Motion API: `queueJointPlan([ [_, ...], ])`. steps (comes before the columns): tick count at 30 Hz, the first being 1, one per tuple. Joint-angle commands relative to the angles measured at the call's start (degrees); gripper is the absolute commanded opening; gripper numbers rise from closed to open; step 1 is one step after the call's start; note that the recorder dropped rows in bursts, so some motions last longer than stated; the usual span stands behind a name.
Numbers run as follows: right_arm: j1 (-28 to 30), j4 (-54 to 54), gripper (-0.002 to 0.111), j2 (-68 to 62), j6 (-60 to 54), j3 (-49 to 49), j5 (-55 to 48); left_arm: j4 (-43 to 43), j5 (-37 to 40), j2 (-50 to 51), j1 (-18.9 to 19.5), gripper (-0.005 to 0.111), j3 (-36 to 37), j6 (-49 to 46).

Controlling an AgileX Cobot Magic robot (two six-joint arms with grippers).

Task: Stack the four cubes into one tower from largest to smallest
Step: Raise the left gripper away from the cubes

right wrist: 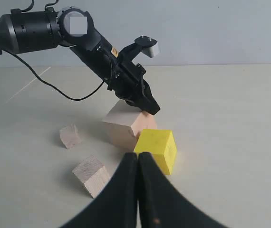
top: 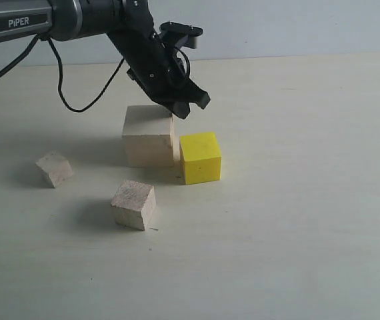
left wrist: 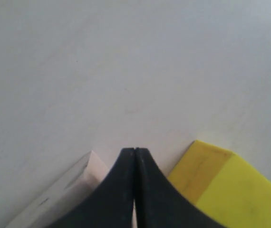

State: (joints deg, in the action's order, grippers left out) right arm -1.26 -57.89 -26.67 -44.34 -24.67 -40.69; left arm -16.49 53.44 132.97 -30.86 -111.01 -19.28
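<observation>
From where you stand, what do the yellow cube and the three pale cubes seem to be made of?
Large cube, medium cube and small cube: probably bare wood, matte and pale, with faint grain and speckled faces. Yellow cube: smooth, even bright colour with no grain showing; it could be painted wood or plastic, I cannot tell which.

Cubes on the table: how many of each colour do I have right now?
Pale wood: 3 (large cube, medium cube, small cube)
Yellow: 1 (yellow cube)
Total: 4 cubes, none stacked
</observation>
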Motion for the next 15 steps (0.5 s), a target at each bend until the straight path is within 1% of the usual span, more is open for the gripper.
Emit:
queueJointPlan([
  [1,-0.11,0.08,0.0,-0.19,0.02,-0.27,-0.11,-2.12,0.35,-3.82,0.01,0.0,-0.3,0.03],
  [6,-0.11,0.08,0.0,-0.19,0.02,-0.27,-0.11,-6.75,0.24,-8.83,0.01,0.0,-0.3,-2.87],
  [9,-0.11,0.08,0.0,-0.19,-0.13,-0.27,-0.11,-0.97,1.68,-12.53,1.93,0.0,-0.3,0.28],
  [11,-0.11,-0.15,0.0,-0.19,-2.42,-0.27,1.14,-0.56,4.35,-14.86,4.86,0.0,-0.3,1.77],
  [12,-0.11,-0.82,0.0,-0.19,-3.19,-0.27,4.12,-1.59,4.69,-16.6,7.11,0.0,0.26,1.77],
  [13,-0.11,-1.35,0.0,-0.43,-3.28,-0.27,5.43,-2.14,4.53,-17.68,8.01,0.0,0.84,1.77],
  [14,-0.11,-3.4,0.0,-1.67,-4.83,-0.27,7.98,-2.52,3.94,-19.8,10.05,0.0,2.33,1.77],
  [15,-0.11,-4.23,0.0,-2.35,-5.47,-0.27,8.4,-2.52,3.38,-21.07,10.82,0.0,3.29,1.77],
])
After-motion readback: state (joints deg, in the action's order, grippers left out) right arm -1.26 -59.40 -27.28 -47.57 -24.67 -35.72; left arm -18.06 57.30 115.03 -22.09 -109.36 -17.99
